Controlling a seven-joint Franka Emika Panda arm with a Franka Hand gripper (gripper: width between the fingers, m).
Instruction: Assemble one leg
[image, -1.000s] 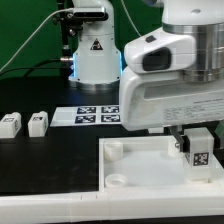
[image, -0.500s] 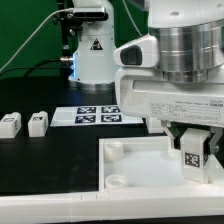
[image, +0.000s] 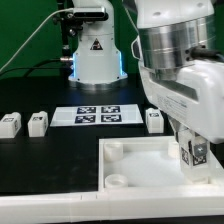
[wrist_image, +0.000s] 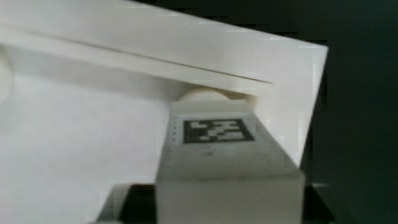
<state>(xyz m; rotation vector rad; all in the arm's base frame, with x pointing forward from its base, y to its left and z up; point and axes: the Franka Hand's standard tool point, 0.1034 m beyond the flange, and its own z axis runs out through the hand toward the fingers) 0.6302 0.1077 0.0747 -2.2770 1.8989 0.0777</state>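
One leg (image: 194, 152) in tool (image: 193, 158), at panel (image: 140, 162) edge

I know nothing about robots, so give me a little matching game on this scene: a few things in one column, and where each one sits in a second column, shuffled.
Things:
1. the leg in the gripper
2. the marker board
3. the loose leg
4. the large white panel

Places:
A. lying flat on the black table, showing several tags
B. lying on the table by the marker board's end, on the exterior view's right
C. nearest the camera, with round sockets showing
D. clamped over the panel, at the exterior view's right

Pairs: 1-D, 2-A, 3-B, 4-C.
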